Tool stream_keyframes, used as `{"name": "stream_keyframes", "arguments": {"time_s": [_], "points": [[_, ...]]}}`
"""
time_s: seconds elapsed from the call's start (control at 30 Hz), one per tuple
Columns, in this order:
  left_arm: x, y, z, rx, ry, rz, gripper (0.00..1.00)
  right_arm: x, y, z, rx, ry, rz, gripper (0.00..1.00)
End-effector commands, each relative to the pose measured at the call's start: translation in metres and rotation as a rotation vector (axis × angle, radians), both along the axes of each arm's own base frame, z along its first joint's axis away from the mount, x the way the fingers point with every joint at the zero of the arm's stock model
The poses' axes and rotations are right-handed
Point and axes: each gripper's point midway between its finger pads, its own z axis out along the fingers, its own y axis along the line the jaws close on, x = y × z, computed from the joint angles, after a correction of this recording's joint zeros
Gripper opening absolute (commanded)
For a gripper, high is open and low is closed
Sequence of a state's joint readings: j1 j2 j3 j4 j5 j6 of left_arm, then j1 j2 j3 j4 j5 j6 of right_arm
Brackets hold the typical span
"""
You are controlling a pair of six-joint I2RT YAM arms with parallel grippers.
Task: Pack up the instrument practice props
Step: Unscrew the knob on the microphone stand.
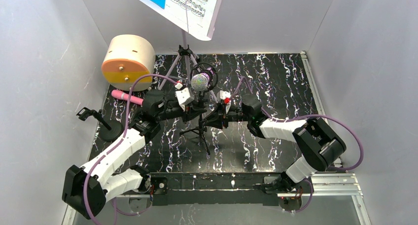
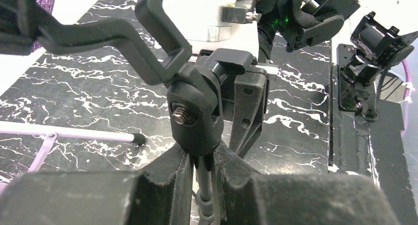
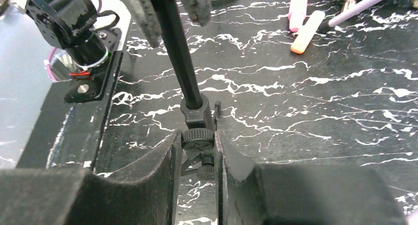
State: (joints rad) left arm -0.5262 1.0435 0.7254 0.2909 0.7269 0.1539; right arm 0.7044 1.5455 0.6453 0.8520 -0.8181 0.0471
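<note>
The silver-mesh purple mic sits in its black ring mount on a small tripod at mid table. My left gripper is shut on the tripod's pole, just under the swivel joint; in the left wrist view the gripper has a finger on each side of the pole. My right gripper is shut lower down on the pole's knurled knob, as the right wrist view of it shows. The pink microphone lies at the left. The lilac music stand holds the sheet music at the back.
A round wooden box lies on its side at the back left. A black clamp stand stands at the left edge. A lilac stand leg reaches across the mat near the tripod. Grey walls close in on three sides.
</note>
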Motion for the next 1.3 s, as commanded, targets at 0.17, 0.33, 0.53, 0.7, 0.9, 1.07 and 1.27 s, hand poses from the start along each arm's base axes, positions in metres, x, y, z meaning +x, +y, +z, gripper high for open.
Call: {"name": "stream_keyframes", "arguments": {"time_s": [0.17,0.33,0.53,0.7,0.9,1.07,1.27], "points": [[0.023,0.012,-0.021,0.079,-0.063,0.107,0.00,-0.001,0.014,-0.002,-0.039,-0.340,0.026,0.01],[0.034,0.019,-0.024,0.063,-0.074,0.172,0.00,0.005,0.024,-0.013,-0.142,-0.530,0.017,0.01],[0.039,0.020,-0.029,0.050,-0.053,0.192,0.00,0.006,0.030,-0.012,-0.226,-0.791,-0.018,0.01],[0.041,0.020,-0.029,0.046,-0.047,0.194,0.00,0.006,0.036,-0.006,-0.312,-1.014,-0.067,0.01],[0.039,0.022,-0.029,0.054,-0.067,0.189,0.00,-0.004,0.038,0.002,-0.303,-0.870,-0.075,0.03],[0.038,0.025,-0.033,0.081,-0.096,0.189,0.00,-0.002,0.030,0.011,-0.184,-0.541,-0.127,0.32],[0.041,0.034,-0.034,0.082,-0.119,0.247,0.11,0.000,0.015,0.022,-0.041,-0.337,-0.241,0.57]]}}
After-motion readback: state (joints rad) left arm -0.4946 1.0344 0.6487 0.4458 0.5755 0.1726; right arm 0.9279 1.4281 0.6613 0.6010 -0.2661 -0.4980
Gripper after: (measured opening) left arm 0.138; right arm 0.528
